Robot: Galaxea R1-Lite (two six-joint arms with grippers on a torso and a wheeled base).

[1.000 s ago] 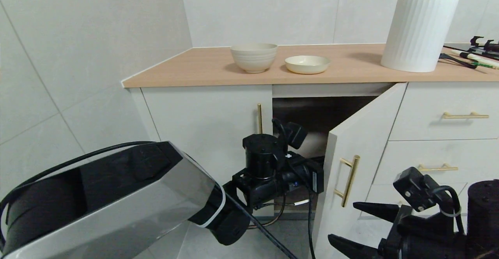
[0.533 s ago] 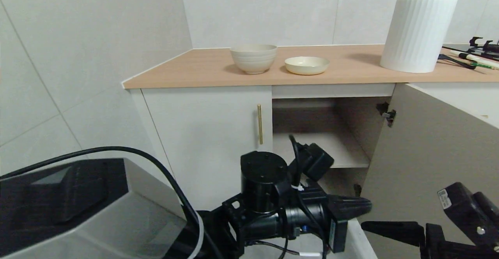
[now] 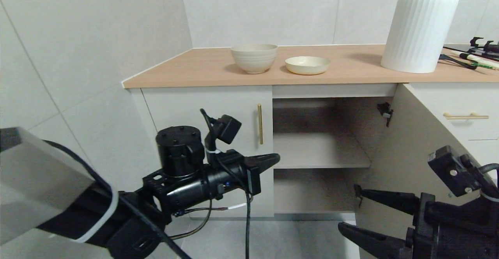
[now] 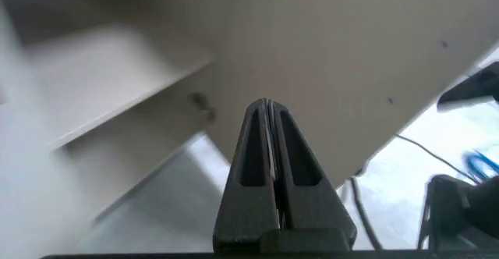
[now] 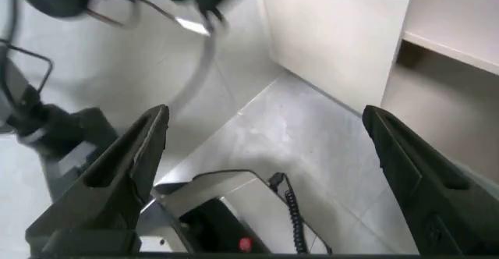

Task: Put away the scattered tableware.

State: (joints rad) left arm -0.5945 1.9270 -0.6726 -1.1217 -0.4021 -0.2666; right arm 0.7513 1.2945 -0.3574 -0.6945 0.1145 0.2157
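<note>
A ribbed cream bowl (image 3: 254, 57) and a shallow cream dish (image 3: 307, 64) sit side by side on the wooden counter (image 3: 195, 70). Below them the cabinet's right door (image 3: 393, 161) stands swung wide, showing an empty shelf (image 3: 317, 149). My left gripper (image 3: 273, 159) is shut, with nothing in it, low in front of the closed left door (image 3: 206, 118); its shut fingers (image 4: 267, 146) point at the open compartment. My right gripper (image 3: 358, 211) hangs open and empty near the floor, beside the open door; its two fingers (image 5: 132, 165) stand far apart.
A tall white ribbed canister (image 3: 419, 34) stands at the counter's right, with dark utensils (image 3: 469, 56) beyond it. Drawers with brass handles (image 3: 466, 116) lie right of the open door. A tiled wall closes the left side. Grey floor (image 3: 273, 239) lies below.
The cabinet's right door has swung from partly open to wide open. My left gripper pulled back leftwards from the opening. The right gripper shifted near the door.
</note>
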